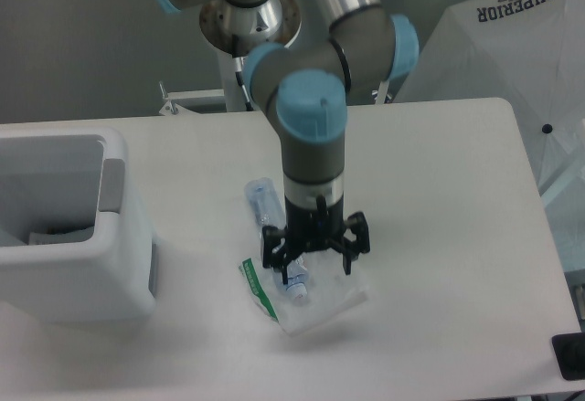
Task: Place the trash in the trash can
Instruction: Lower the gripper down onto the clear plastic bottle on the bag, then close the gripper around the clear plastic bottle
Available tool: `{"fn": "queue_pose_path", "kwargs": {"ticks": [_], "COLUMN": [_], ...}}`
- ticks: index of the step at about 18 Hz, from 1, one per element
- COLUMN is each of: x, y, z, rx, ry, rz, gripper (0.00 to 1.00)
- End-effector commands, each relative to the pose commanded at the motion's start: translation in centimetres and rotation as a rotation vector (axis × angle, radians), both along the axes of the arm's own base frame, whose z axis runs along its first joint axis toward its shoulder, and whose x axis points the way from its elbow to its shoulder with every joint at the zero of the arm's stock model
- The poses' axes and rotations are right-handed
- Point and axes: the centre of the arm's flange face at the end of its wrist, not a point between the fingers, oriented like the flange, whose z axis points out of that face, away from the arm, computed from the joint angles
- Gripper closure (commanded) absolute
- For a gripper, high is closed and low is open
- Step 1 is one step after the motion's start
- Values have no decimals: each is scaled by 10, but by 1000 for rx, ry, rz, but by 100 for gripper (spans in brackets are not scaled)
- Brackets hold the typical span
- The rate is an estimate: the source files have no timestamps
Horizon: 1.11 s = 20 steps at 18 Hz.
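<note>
A crushed clear plastic bottle (265, 202) with a white cap (297, 291) lies on the white table, resting on a crinkled translucent wrapper (320, 305) with a green edge strip (259, 290). My gripper (313, 262) hangs well above the bottle's cap end and the wrapper, fingers spread open and pointing down, one on each side. The gripper body hides the bottle's middle. The white trash can (69, 227) stands at the left edge, its grey panel facing the bottle.
Something pale lies inside the trash can (57, 234). A white umbrella-like cover (512, 63) stands beyond the table's right edge. A dark object (569, 355) sits at the table's front right corner.
</note>
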Motion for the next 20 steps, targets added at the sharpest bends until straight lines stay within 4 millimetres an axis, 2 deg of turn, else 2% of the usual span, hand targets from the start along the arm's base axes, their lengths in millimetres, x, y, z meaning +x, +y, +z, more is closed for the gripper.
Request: {"fn": "queue_pose_path", "kwargs": {"ticks": [3, 5, 7, 20], "x": [2, -6, 6, 16], "y": [-1, 0, 16, 24], "z": [-22, -37, -54, -85], "rx": [-28, -73, -106, -149], "ry": [-16, -3, -1, -25], "rz": [-15, 3, -1, 19], "gripper": [0, 0, 0, 0]}}
